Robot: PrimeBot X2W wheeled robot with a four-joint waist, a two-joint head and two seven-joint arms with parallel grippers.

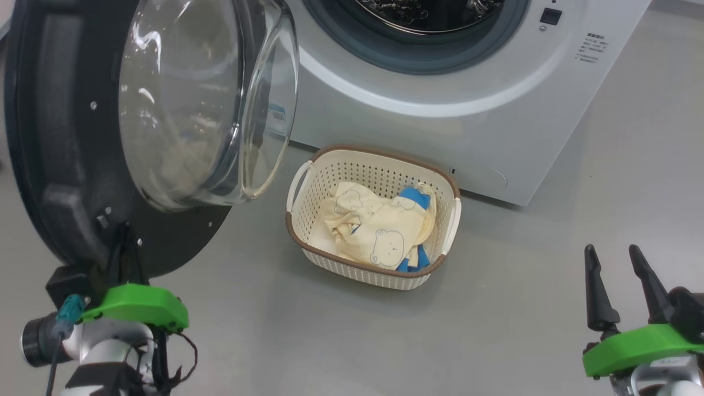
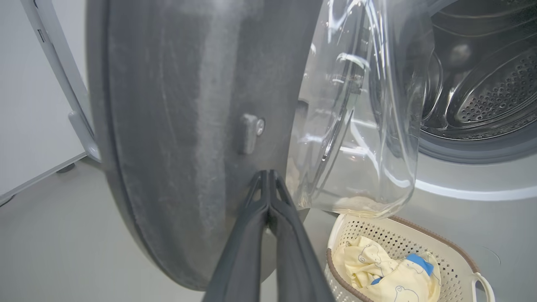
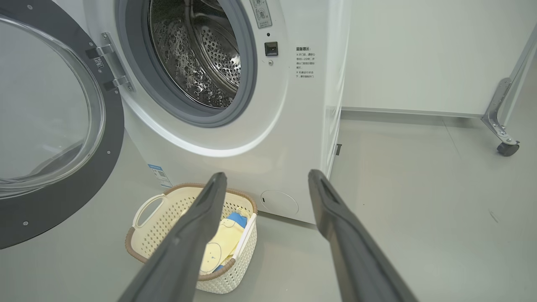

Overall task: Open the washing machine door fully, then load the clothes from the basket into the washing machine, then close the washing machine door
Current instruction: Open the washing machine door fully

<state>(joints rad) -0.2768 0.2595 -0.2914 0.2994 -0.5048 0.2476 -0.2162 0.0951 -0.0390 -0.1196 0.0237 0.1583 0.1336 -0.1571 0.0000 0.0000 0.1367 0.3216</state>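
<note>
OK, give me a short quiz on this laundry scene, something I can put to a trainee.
1. True or false: the washing machine door is closed.
2. Where do the clothes lie? A) in the drum B) in the basket C) on the floor
3. Fill in: the ___ tool is shut, the other is open.
Key: 1 false, the door stands open. 2 B. 3 left: the left tool is shut by the door, and the right tool is open.

The head view's top edge cuts off the washing machine [image 1: 440, 126] and most of its drum [image 1: 429, 8]; its printed notice [image 1: 593, 47] is too small to read.
</note>
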